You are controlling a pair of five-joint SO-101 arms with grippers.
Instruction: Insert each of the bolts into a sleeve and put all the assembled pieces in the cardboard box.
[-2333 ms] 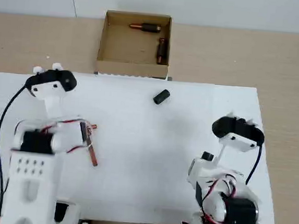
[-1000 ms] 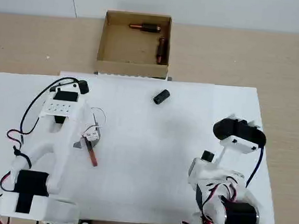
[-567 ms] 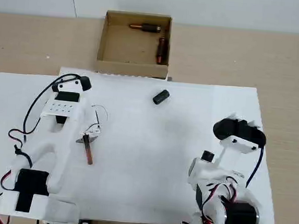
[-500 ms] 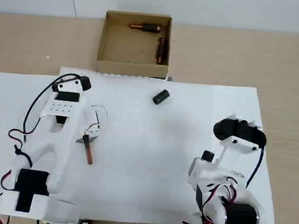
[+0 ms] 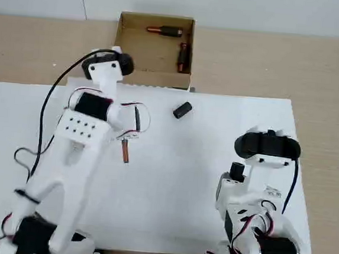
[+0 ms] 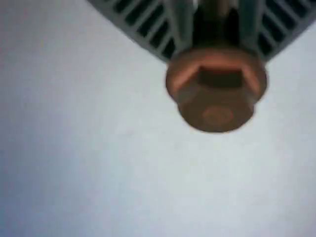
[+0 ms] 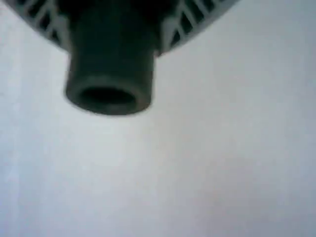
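- Left end effector [image 6: 217, 22] pinches a bolt [image 6: 216, 94]; right end effector [image 7: 112, 19] pinches a sleeve [image 7: 109, 74].
- Next, line them up and push the bolt in.

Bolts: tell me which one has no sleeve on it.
The bolt in the left gripper, bare copper over the white sheet; the other two, in the cardboard box, each wear a dark sleeve.

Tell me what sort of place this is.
Probably a robotics lab workbench: two white plastic robot arms with exposed wiring, a white paper sheet covering a light wooden tabletop, and a small brown cardboard box.
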